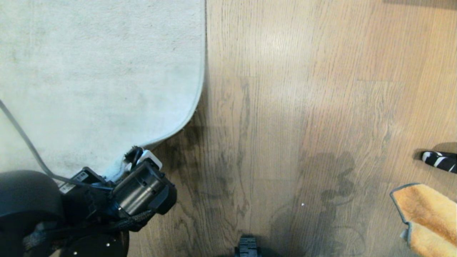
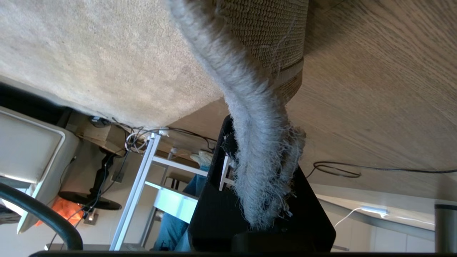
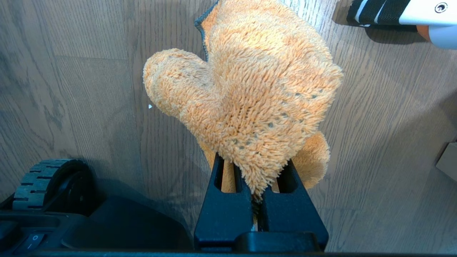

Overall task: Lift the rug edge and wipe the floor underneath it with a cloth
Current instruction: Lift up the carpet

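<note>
Your left gripper [image 2: 262, 200] is clamped on the rug edge [image 2: 264, 150], raising its corner. The cloth [image 3: 246, 103], pinched in your right gripper [image 3: 255, 210], lies well right of the rug edge; sweep leftward.

This looks like a lived-in room fitted out for robot trials, half home and half lab. The floor [image 1: 303, 107] is brown wood-grain plank, partly covered by a large pale short-pile rug [image 1: 89, 71], which are homely furnishings. The left wrist view shows more of the room: a cream padded seat [image 2: 28, 150], a white metal frame [image 2: 142, 178] like a rack or worktop leg, loose cables [image 2: 335, 169] trailing over the boards, and a person's jeans-clad legs [image 2: 178, 221] beside the frame. A striped black-and-white slipper [image 1: 441, 160] lies on the boards.
</note>
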